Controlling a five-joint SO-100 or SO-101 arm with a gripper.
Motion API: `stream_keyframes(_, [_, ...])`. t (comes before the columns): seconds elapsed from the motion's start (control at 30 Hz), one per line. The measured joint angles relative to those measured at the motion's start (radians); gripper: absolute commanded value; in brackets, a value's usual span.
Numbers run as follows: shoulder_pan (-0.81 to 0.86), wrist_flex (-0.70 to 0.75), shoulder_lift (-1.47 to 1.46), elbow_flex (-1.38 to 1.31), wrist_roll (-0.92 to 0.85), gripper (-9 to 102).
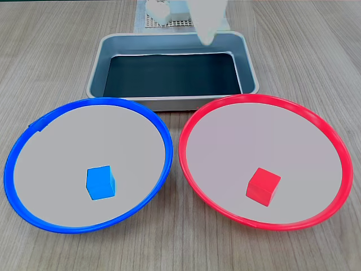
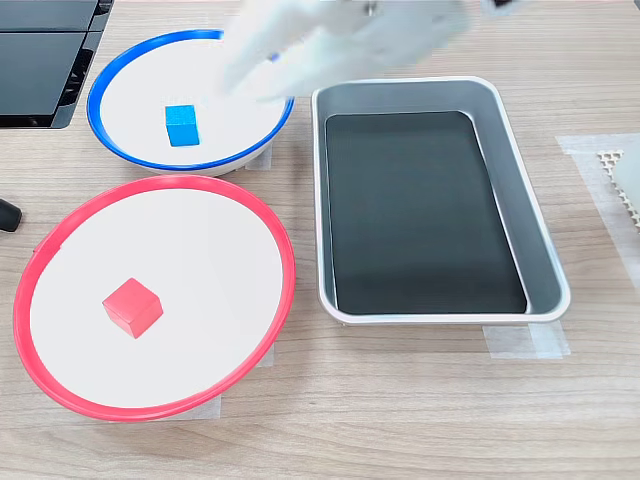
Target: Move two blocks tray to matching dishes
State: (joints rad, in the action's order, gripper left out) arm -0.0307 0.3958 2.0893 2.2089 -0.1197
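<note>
Blue block [image 1: 101, 182] lies in the lower middle of the blue-rimmed dish [image 1: 22, 147], lower left of a fixed view; in the other fixed view the same block [image 2: 182, 125] sits in that dish [image 2: 105, 90] at upper left. It is a cube, so no long axis; it rests flat, turned a little so one vertical edge faces the camera. Colour bright and even.

Red block [image 1: 263, 187] lies in the lower middle of the red-rimmed dish [image 1: 338, 147], lower right of the frame; in the other fixed view it [image 2: 132, 306] sits left of centre in that dish [image 2: 270, 240], lower left. Also flat, rotated so a corner points toward the lens. Both dish floors are pale grey-white.

The dishes stand side by side, rims nearly touching. The tray [image 1: 98, 62] stands just behind them at upper centre, long axis across the frame; in the other view the tray [image 2: 520, 180] runs top to bottom at right. Grey rim, dark floor, nothing on it.

The gripper [image 1: 206, 35] is a blurred white shape over the tray's far rim; in the other view it [image 2: 245, 75] smears over the blue dish's rim and the tray corner. I cannot tell whether the jaws are apart or together. Wood-grain table [image 1: 316, 51] beneath; a pale mesh mat [image 2: 618, 178] at right edge.
</note>
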Motion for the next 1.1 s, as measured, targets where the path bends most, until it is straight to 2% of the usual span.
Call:
stream_keyframes(0.07, [0.029, -0.118, 0.163, 0.207, 0.049, 0])
stream_keyframes(0.17, [0.048, -0.138, 0.41, 0.476, 0.087, 0])
stream_keyframes(0.23, [0.063, -0.08, 0.595, 0.601, 0.094, 0])
stream_keyframes(0.27, [0.054, 0.025, 0.719, 0.675, 0.075, 0])
stream_keyframes(0.4, [0.074, 0.209, 0.92, 0.787, 0.048, 0])
stream_keyframes(0.67, [0.097, 0.554, 1.195, 0.813, 0.029, 0])
stream_keyframes(0.97, [0.106, 0.598, 1.216, 0.813, 0.06, 0])
stream_keyframes(1.1, [0.095, 0.598, 1.216, 0.813, 0.149, 0])
